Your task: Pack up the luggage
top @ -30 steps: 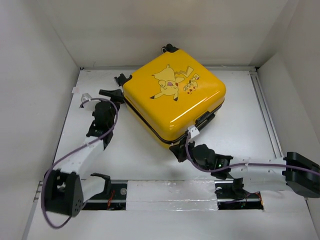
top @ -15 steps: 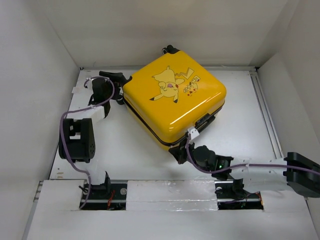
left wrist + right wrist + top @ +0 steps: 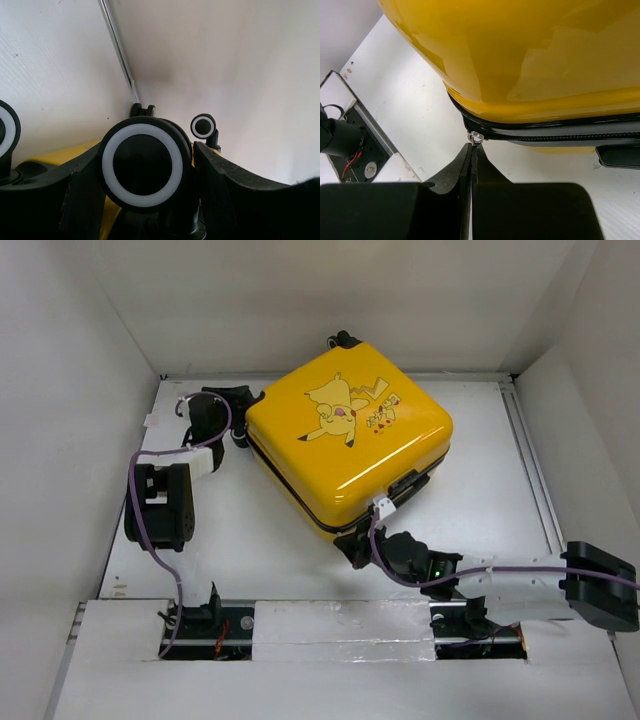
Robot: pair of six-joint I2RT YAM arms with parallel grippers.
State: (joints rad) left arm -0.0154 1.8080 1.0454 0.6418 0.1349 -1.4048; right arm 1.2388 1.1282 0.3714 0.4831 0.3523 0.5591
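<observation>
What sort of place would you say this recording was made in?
Most likely a robot lab test cell: plain white walls box in a white table, a left arm and right arm are mounted at its near edge, and a yellow suitcase lies on it.

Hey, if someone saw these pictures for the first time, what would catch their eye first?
The bright yellow suitcase, closed and askew on the white table, stands out first. At its left corner the left gripper clamps a black-and-white wheel. At its near edge the shut right gripper has its tips at the zipper pull.
</observation>
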